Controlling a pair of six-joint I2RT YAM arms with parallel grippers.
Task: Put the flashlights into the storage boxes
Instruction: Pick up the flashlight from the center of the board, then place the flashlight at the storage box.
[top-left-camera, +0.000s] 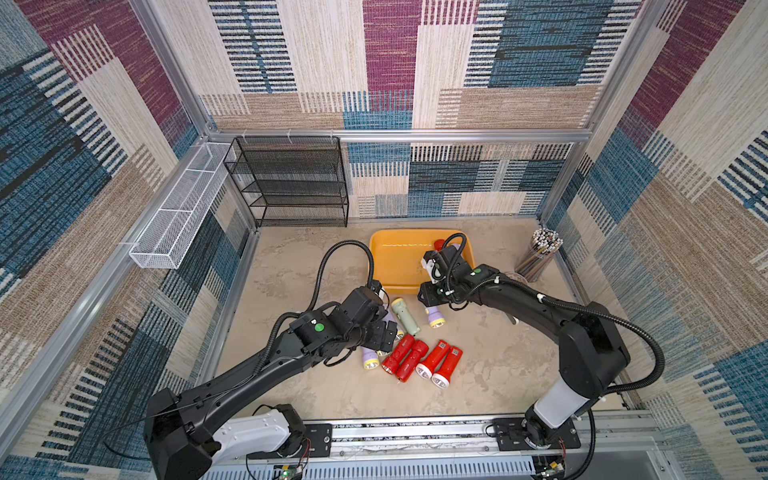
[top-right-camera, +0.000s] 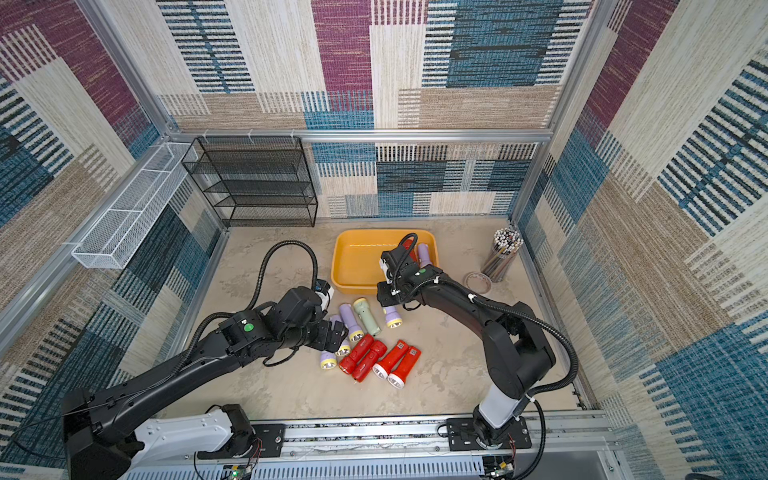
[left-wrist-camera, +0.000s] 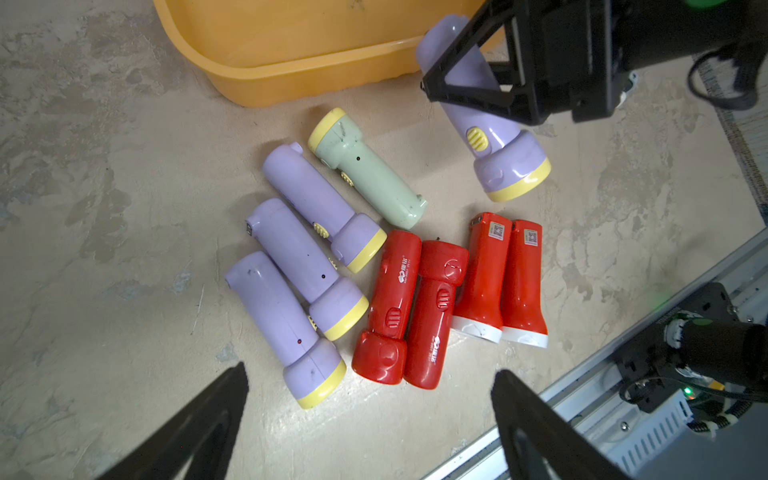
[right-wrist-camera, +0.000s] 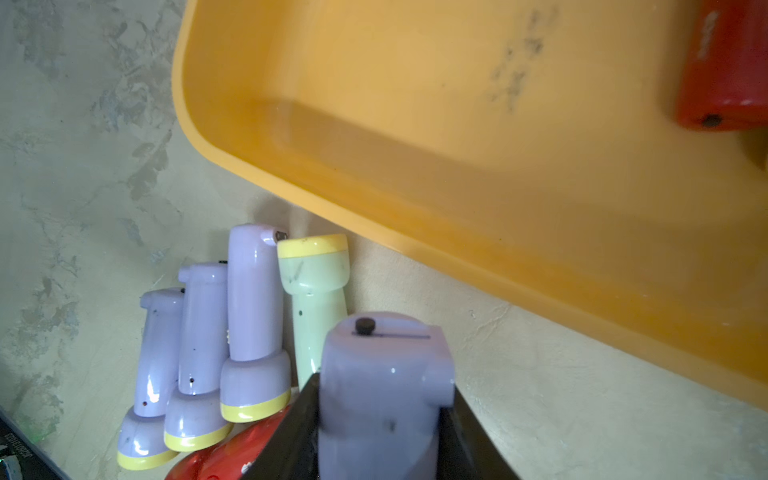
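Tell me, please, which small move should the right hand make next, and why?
Probably lift upward, then over the rim: the right hand is shut on a lilac flashlight that is outside the yellow tray, beside its near wall.

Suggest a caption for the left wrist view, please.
Right hand grips a lilac flashlight beside the tray; eight flashlights lie beneath the open left hand.
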